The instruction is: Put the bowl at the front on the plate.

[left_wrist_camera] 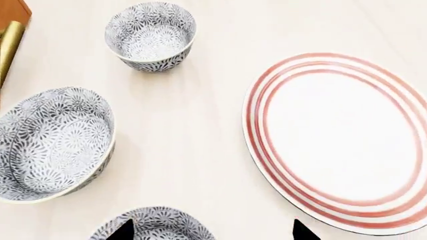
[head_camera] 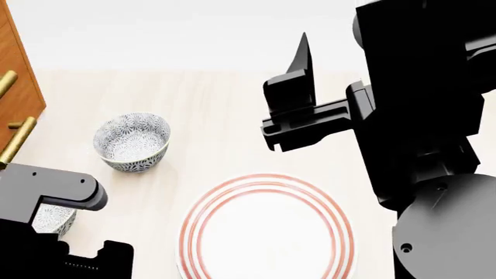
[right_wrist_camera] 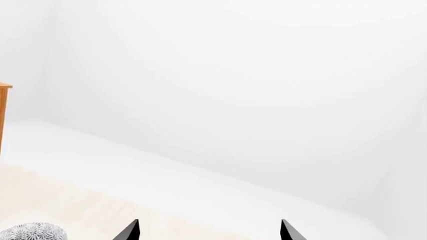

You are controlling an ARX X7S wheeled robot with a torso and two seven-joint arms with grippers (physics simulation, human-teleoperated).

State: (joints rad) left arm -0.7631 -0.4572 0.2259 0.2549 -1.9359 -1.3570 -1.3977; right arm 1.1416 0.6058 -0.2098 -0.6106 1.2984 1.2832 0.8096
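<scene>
Left wrist view: my left gripper hangs with jaws spread wide, holding nothing, one tip over the bowl, the one nearest the worktop's front edge. Two similarly patterned bowls of different sizes lie farther back; all look empty, as does the plate beside them. Risk: seizing a lookalike.

Head view: my left arm hides the target; plate near the front edge.

Right wrist view: right gripper raised, jaws apart, empty.
</scene>
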